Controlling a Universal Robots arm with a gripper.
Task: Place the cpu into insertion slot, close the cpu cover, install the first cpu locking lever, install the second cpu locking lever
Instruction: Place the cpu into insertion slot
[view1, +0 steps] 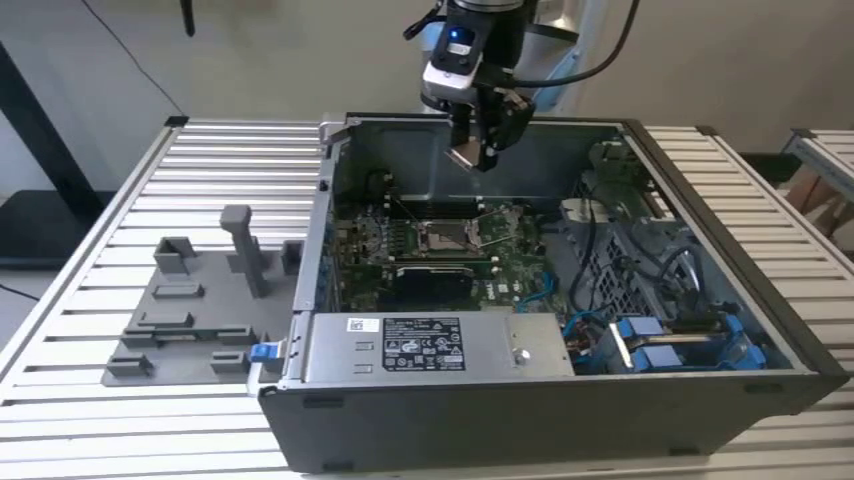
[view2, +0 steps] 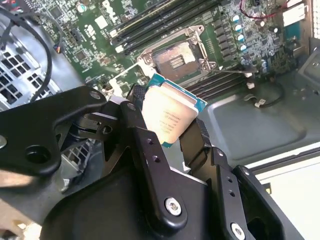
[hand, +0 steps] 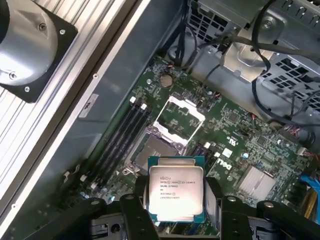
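1. Closest to my wrist cameras, the gripper (hand: 176, 202) is clenched on the cpu (hand: 176, 192). Its black fingers (hand: 134, 215) pinch two opposite edges, and the printed face is turned towards the first wrist view.
2. In the second wrist view, the cpu (view2: 170, 115) shows its green border clear of the fingers (view2: 132, 112). I judge the hold to be on the edges alone.
3. Beyond the chip lies the insertion slot (hand: 154, 150), bare and uncovered. The cpu cover (hand: 179, 116) stands raised just beside it, and nothing touches either.
4. Farther out, in the exterior view, the gripper (view1: 474, 150) hangs at upper centre. It is well above the motherboard (view1: 514, 285) inside the computer case (view1: 561, 400), with the insertion slot (view1: 443, 236) mid-frame below it.
5. As I see it, this placement needs the chip's edges square to the socket rim and the chip kept level. I should bring it straight down without sliding it across the contacts.
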